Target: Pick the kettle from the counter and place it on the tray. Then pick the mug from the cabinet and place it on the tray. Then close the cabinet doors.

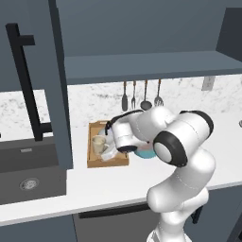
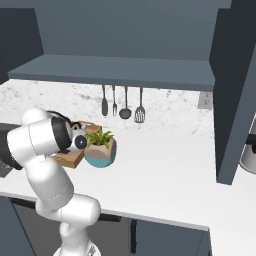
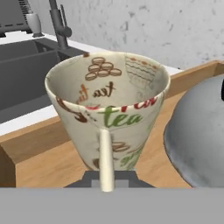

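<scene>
White counter bears the tray; gripper pinches the mug handle beside the kettle: lower gently, then release.

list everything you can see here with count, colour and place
mug: 1, cream with printed words, over the tray
kettle: 1, silver-grey, on the tray beside the mug
tray: 1, light-brown wood, on the counter
counter: 1, white
sink: 1, dark, left of the tray
plant pot: 1, teal and pink, right of the tray
utensils: 4, dark, hanging on the wall
cabinet doors: 2, slate-blue, open
gripper: 1, dark, shut on the mug handle
</scene>
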Motion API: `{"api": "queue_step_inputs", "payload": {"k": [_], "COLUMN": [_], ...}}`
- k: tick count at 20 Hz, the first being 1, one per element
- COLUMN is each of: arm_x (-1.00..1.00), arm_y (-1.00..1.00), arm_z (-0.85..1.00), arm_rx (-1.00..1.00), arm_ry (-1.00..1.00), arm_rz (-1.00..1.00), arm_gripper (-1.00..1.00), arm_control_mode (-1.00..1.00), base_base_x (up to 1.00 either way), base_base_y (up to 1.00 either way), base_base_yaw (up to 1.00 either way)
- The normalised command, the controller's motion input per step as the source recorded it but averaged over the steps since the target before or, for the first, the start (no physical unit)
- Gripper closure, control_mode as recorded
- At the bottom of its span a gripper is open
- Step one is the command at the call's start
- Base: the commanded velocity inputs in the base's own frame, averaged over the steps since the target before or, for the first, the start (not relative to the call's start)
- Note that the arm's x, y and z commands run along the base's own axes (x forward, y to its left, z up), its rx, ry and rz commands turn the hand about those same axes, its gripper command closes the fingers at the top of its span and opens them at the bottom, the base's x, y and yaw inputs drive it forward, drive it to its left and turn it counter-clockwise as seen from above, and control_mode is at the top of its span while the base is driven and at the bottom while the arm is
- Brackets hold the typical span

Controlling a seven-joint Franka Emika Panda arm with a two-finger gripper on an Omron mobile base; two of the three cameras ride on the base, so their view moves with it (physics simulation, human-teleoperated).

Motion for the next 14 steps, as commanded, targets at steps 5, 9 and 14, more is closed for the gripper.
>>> {"api": "queue_step_inputs", "payload": {"k": [5, 9, 14], "arm_x": [0.01, -0.06, -0.11], "arm_y": [0.1, 0.0, 0.0], "arm_z": [-0.18, -0.01, 0.0], "arm_rx": [0.0, 0.0, 0.0], "arm_ry": [0.0, 0.0, -0.01], "arm_rz": [0.0, -0.03, -0.04], "arm_gripper": [-1.0, -1.0, -1.0], "arm_control_mode": [-1.0, -1.0, -1.0], "base_base_x": [0.0, 0.0, 0.0], "base_base_y": [0.0, 0.0, 0.0], "base_base_yaw": [0.0, 0.0, 0.0]}}
